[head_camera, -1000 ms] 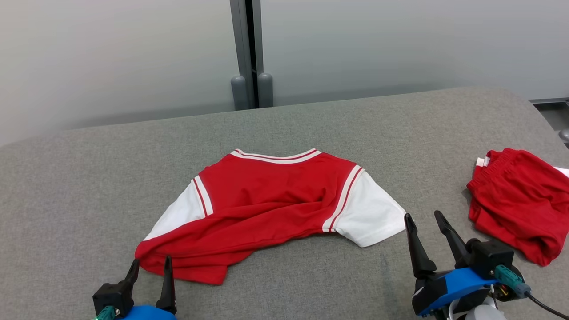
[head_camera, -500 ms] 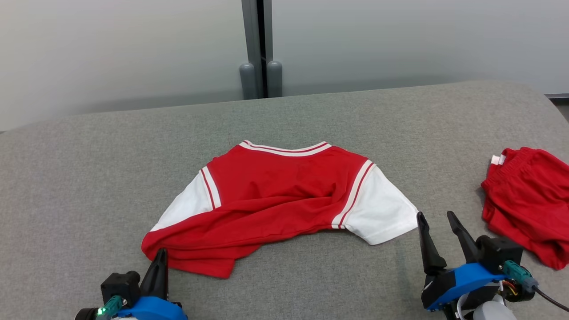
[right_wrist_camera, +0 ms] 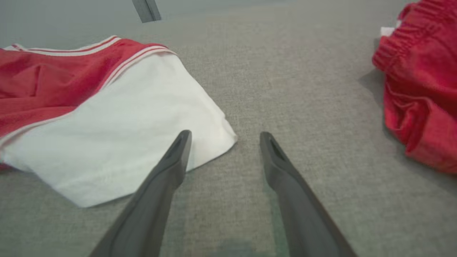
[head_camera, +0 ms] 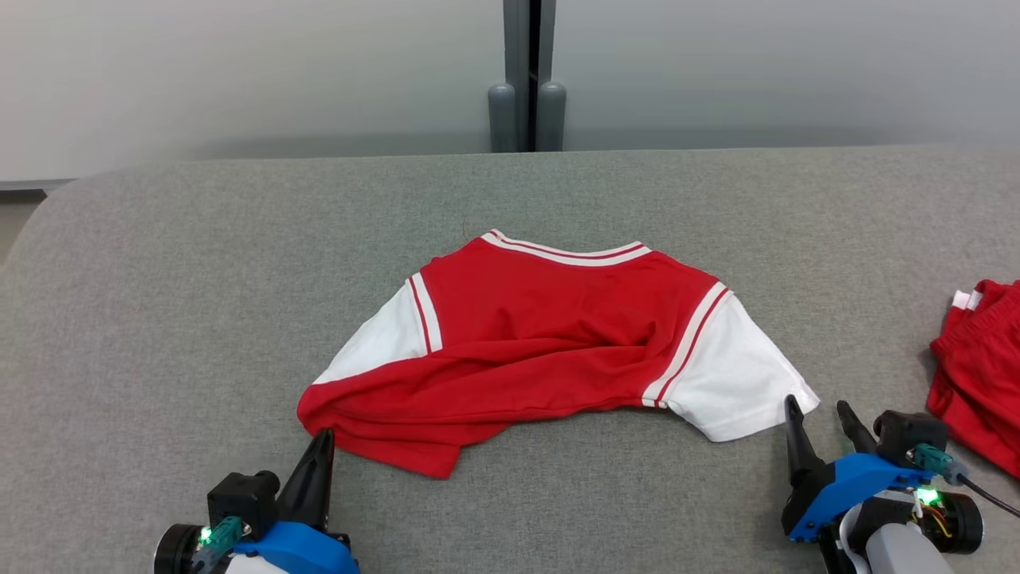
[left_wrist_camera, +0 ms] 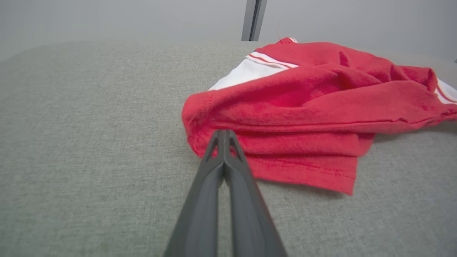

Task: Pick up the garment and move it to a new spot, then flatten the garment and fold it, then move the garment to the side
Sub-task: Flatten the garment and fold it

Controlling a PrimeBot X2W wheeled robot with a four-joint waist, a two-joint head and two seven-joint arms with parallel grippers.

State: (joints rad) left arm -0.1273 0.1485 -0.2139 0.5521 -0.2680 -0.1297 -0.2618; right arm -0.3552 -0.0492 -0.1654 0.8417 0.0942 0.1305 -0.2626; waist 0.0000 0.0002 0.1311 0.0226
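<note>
Left gripper (head_camera: 323, 435) jaws closed at the garment's (head_camera: 550, 343) crumpled red corner, pinch of cloth unconfirmed; right gripper (head_camera: 816, 402) jaws open, one finger over its white sleeve (head_camera: 741, 383), on the grey fabric surface (head_camera: 159, 279).

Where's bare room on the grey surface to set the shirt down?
Widest: grey surface left of the shirt, out to its left edge. Also the far strip behind the collar, and the near strip between left gripper and right gripper. Crowded: right, between white sleeve and red shorts.
</note>
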